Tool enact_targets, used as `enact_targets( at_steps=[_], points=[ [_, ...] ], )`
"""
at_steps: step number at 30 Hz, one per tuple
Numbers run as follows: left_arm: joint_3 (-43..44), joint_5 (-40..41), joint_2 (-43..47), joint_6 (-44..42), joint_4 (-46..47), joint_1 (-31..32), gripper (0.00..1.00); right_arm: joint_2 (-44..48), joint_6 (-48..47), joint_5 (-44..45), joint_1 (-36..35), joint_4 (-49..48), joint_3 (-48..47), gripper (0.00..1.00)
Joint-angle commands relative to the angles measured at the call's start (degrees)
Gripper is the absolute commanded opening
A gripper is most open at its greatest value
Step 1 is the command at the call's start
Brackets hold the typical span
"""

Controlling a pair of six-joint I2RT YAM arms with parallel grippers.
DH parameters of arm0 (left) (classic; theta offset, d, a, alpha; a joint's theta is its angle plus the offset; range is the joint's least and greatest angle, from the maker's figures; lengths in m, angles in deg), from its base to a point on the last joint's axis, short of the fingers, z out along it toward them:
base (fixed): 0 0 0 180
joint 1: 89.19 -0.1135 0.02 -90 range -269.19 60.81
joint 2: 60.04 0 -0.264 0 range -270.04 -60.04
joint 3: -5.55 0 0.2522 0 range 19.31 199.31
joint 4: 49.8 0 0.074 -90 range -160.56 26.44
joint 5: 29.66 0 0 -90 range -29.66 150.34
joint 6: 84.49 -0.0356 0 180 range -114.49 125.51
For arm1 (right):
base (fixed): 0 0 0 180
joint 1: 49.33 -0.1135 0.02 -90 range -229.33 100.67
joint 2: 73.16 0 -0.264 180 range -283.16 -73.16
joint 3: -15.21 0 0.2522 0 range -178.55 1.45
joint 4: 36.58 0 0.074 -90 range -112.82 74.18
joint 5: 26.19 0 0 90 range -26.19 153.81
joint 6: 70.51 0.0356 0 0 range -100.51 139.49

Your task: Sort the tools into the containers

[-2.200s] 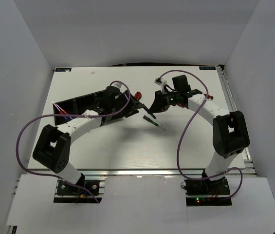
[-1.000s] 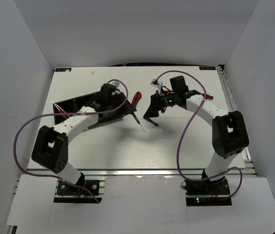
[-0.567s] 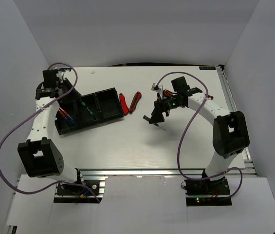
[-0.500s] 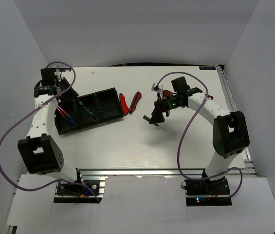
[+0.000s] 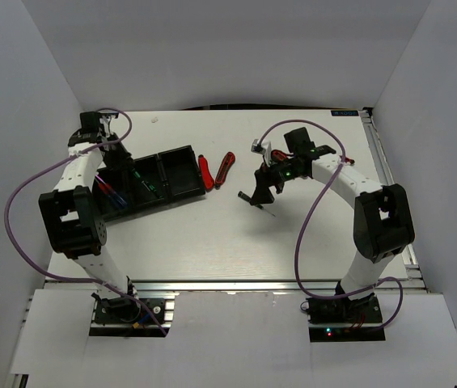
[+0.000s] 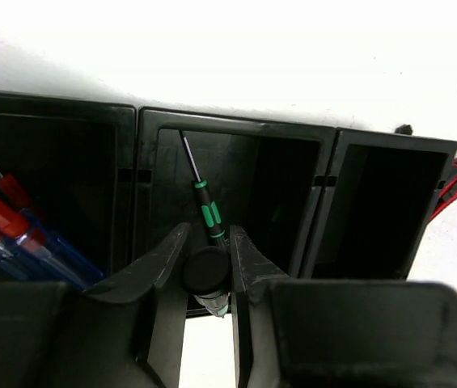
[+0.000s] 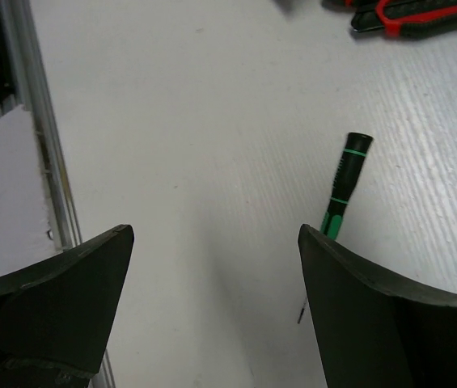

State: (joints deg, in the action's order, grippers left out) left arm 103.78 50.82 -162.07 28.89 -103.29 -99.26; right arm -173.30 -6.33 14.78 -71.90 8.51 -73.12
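- I am watching the left gripper (image 6: 208, 234) pinching the cap of the black-and-green screwdriver (image 6: 208, 214), which is lying in the middle compartment of the tray (image 6: 137, 174).
- The right gripper (image 7: 212, 242) is hovering spread wide, with a second green screwdriver (image 7: 343, 187) lying on the table (image 7: 171, 121) at its 3 o'clock.
- I am failing to read the table-edge label (image 5: 343, 113) at 1 o'clock.

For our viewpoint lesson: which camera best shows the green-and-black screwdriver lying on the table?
Right wrist: the screwdriver lies close, green bands clear. Top external shows a sliver by the right hand; left wrist misses it.
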Motion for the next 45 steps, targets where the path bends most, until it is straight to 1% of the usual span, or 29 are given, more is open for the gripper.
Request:
enact_targets(
  at_steps=[1, 2, 3, 6, 8, 12, 14, 16, 18, 20, 23, 24, 25, 26, 27, 30, 31, 32, 34, 35, 36, 37, 38, 39, 41, 42, 44, 45],
  points=[
    [0.2, -2.2, 1.7, 0.5, 3.2, 0.0, 0.3, 1.0, 0.8, 5.9, 0.1, -3.5, -0.1, 0.89],
    [-0.6, -2.3, 1.7, 0.7, 3.4, 0.0, 0.35, 1.1, 0.9, 7.3, 0.1, -4.4, 0.2, 0.89],
    [-0.9, -2.3, 1.6, 0.6, 3.6, 0.0, 0.42, 1.3, 1.0, 8.5, 0.1, -5.3, 1.1, 0.89],
    [-1.7, -2.7, 1.8, 0.7, 3.8, 0.0, 0.53, 1.8, 0.6, 12.6, -0.3, -8.6, 2.9, 0.89],
    [-1.8, -3.1, 2.2, 0.6, 3.9, 0.0, 0.56, 1.4, 0.0, 14.8, -0.7, -9.5, 3.4, 0.89],
    [-1.4, -3.9, 3.3, 0.1, 3.9, 0.0, 0.56, -0.1, -0.3, 17.7, -1.8, -9.4, 3.3, 0.89],
    [-1.5, -4.0, 5.3, -0.3, 4.0, 0.0, 0.56, -0.8, -0.7, 19.6, -2.5, -9.4, 3.3, 0.89],
    [-1.9, -4.7, 7.1, -0.7, 4.1, 0.0, 0.57, -1.9, -1.1, 22.3, -3.2, -9.6, 3.2, 0.85],
    [-2.9, -6.4, 10.8, -0.9, 4.9, 0.0, 0.57, -2.9, -1.4, 25.6, -4.4, -10.0, 3.2, 0.82],
    [-6.2, -7.4, 14.0, -0.4, 6.0, 0.0, 0.58, -3.5, -1.2, 28.3, -6.1, -10.7, 3.5, 0.81],
    [-13.7, -9.9, 24.5, 1.1, 9.8, 0.0, 0.59, -5.0, 0.8, 33.7, -8.2, -13.1, 4.2, 0.79],
    [-15.8, -10.3, 26.7, 1.8, 10.5, 0.0, 0.6, -5.5, 1.3, 34.8, -8.5, -13.4, 4.2, 0.78],
    [-18.0, -10.5, 29.0, 2.4, 11.1, 0.0, 0.61, -6.1, 1.9, 36.9, -8.9, -13.7, 3.9, 0.75],
    [-22.0, -10.1, 31.3, 3.4, 11.7, 0.0, 0.63, -6.6, 3.0, 38.0, -9.4, -13.5, 3.1, 0.74],
    [-24.0, -9.7, 35.6, 3.9, 11.9, 0.0, 0.64, -7.8, 3.1, 39.0, -9.7, -13.4, 2.7, 0.73],
    [-30.7, -9.5, 41.6, 6.9, 12.6, 0.0, 0.66, -9.3, 3.0, 40.6, -10.5, -13.8, 2.3, 0.71],
    [-32.2, -9.8, 45.2, 7.7, 12.9, 0.0, 0.66, -9.6, 2.8, 41.5, -10.7, -13.8, 2.4, 0.69],
    [-33.8, -10.6, 46.8, 9.7, 13.7, 0.0, 0.66, -10.0, 2.7, 41.6, -10.9, -13.8, 2.5, 0.67],
    [-37.9, -11.4, 51.2, 11.5, 14.4, 0.0, 0.67, -10.9, 2.4, 41.7, -10.9, -14.0, 2.9, 0.6],
    [-38.9, -11.7, 52.3, 12.0, 14.8, 0.0, 0.67, -11.0, 2.4, 41.7, -11.0, -14.2, 3.2, 0.58],
    [-40.7, -12.5, 53.3, 12.7, 14.9, 0.0, 0.67, -11.4, 2.3, 41.7, -11.1, -14.3, 3.5, 0.53],
    [-41.3, -12.9, 54.9, 13.4, 15.0, 0.0, 0.67, -11.5, 2.3, 41.7, -11.1, -14.3, 3.7, 0.5],
    [-41.9, -13.3, 55.6, 13.7, 15.1, 0.0, 0.67, -11.7, 2.3, 41.7, -11.1, -14.4, 3.9, 0.47],
    [-43.0, -14.6, 56.1, 14.8, 15.2, 0.0, 0.67, -11.8, 2.1, 41.2, -11.2, -14.4, 4.0, 0.41],
    [-44.2, -16.3, 57.5, 15.5, 16.4, 0.0, 0.67, -11.9, 2.1, 40.4, -11.1, -14.2, 4.3, 0.33],
    [-45.0, -18.4, 57.9, 17.5, 17.3, 0.0, 0.67, -11.8, 2.1, 39.8, -11.1, -13.6, 4.3, 0.28],
    [-47.9, -20.8, 59.1, 19.0, 20.5, 0.0, 0.67, -11.6, 2.1, 39.2, -11.1, -13.0, 4.4, 0.22],
    [-50.2, -23.2, 59.4, 21.7, 21.9, 0.1, 0.67, -11.3, 2.1, 38.7, -11.0, -12.2, 4.3, 0.17]
  ],
)
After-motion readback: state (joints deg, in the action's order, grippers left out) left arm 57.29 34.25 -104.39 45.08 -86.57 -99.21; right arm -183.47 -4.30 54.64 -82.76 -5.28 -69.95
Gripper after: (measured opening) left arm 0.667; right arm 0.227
